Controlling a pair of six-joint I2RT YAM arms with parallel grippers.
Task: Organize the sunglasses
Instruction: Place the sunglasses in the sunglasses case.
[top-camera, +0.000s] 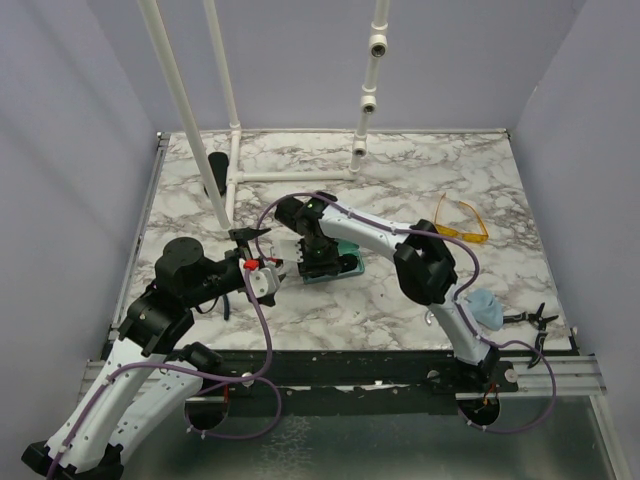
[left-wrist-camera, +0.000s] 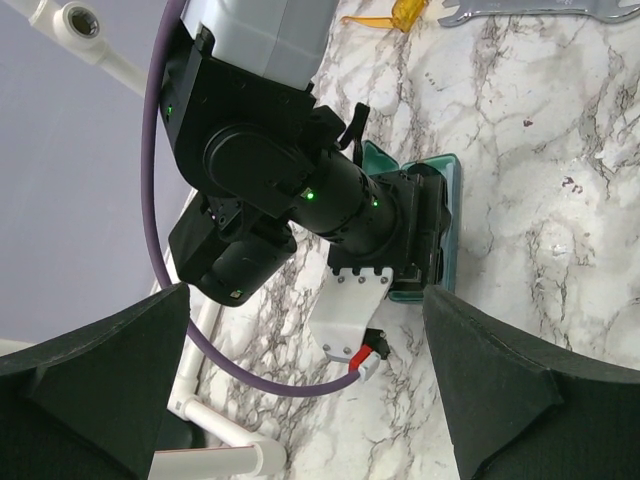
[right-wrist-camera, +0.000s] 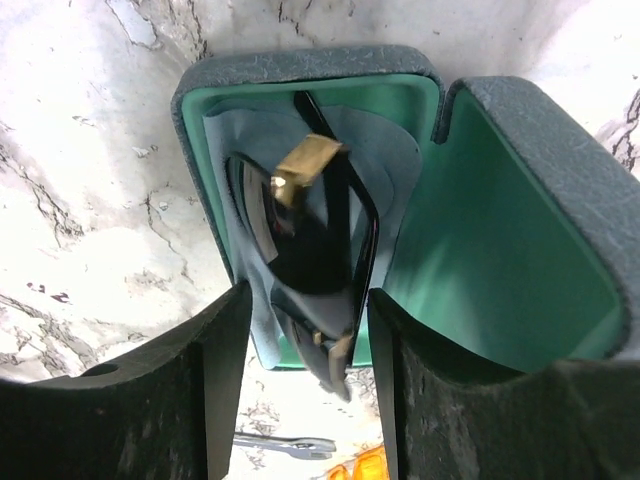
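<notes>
Two pairs of sunglasses are on the marble table (top-camera: 420, 160). The dark wire-framed pair (right-wrist-camera: 312, 250) lies inside the one open case (right-wrist-camera: 300, 66), which is blue-grey outside and green within. The case sits just toward 6 o'clock from the table's centre, with its lid swung open to one side. A small gold-brown piece shows on the frame. The translucent yellow-orange pair (top-camera: 465, 235) lies unfolded on the bare marble at about 3 o'clock, well apart from the case.

Both arms reach toward the middle. The right gripper (right-wrist-camera: 308, 300) hangs directly over the case, its two fingers straddling the dark pair. Its jaws stand apart and released: a sliver of lining shows between one finger and the frame (the other side is too close to tell whether it touches). The left gripper (left-wrist-camera: 305, 295), at 9 o'clock from the case, is spread wide with nothing between its fingers and faces the right wrist.

One crumpled light-blue cloth (top-camera: 487, 307) lies at 4 o'clock, near the right arm. One flat metal wrench (left-wrist-camera: 520, 10) shows in the wrist views, near the yellow-orange pair.
</notes>
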